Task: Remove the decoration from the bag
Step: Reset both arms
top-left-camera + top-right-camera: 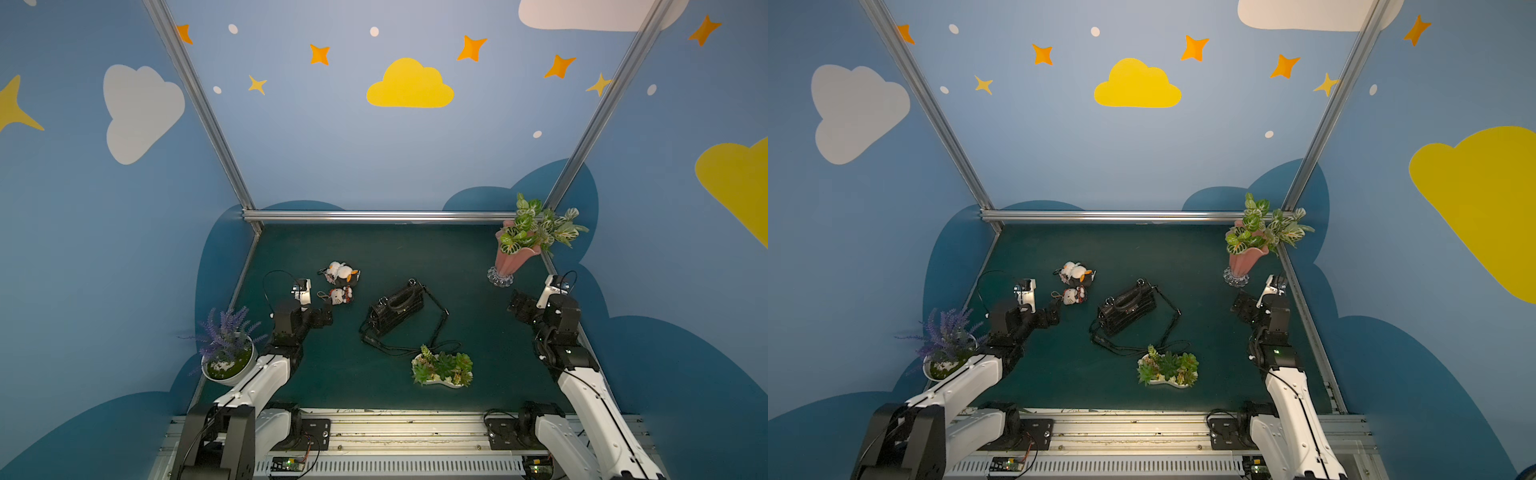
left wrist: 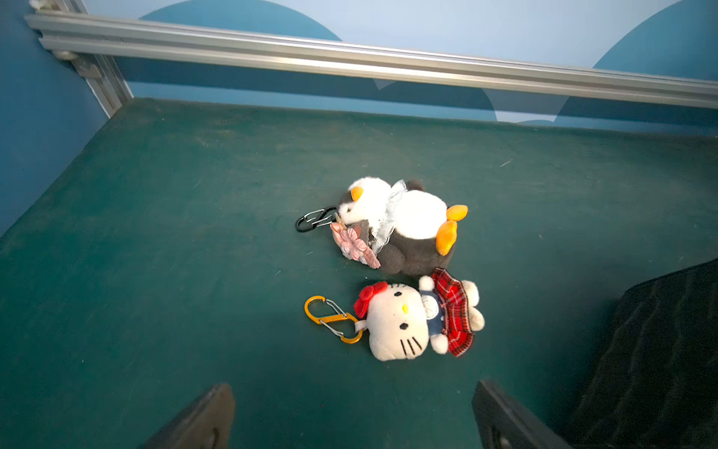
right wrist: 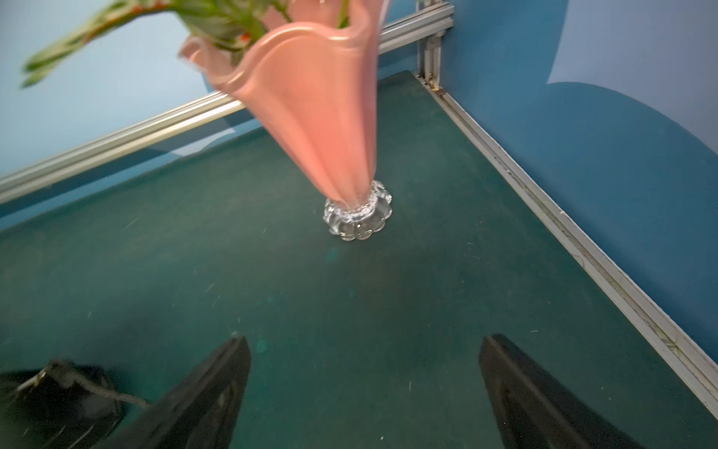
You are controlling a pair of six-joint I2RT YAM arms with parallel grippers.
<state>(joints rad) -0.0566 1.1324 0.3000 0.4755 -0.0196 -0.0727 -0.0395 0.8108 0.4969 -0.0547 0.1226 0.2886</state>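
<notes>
At the left side of the mat (image 1: 374,249), my left gripper (image 2: 351,388) sits low with its jaws spread wide and nothing between them. Just ahead of it, clear of my fingers, lies the cat toy (image 2: 400,326) with its orange clip (image 2: 330,317). Close beyond that lies the penguin toy (image 2: 404,221) with a black clip (image 2: 311,221); I cannot tell whether the two toys touch. Both lie on the mat, apart from the bag (image 1: 397,309), which lies near the middle of the mat.

My right gripper (image 3: 365,340) is likewise spread wide and empty. It is well apart from the bag and points at the pink vase (image 3: 318,116) in the far right corner.

No toy shows on the bag, so I judge the removal done and only withdrawal left.

Hazards from this position:
- Left gripper, moved forward or kept low: a finger could push the cat toy or hook its clip and drag it back toward the bag.
- Left gripper, swung inward: the bag lies near that side and could be shoved.
- Left arm, pulled back: the lavender pot (image 1: 227,365) stands just beside the forearm and could be knocked.
- Right gripper, advanced: the vase is tall on a small glass foot and looks top-heavy, so light contact could tip it.
</notes>
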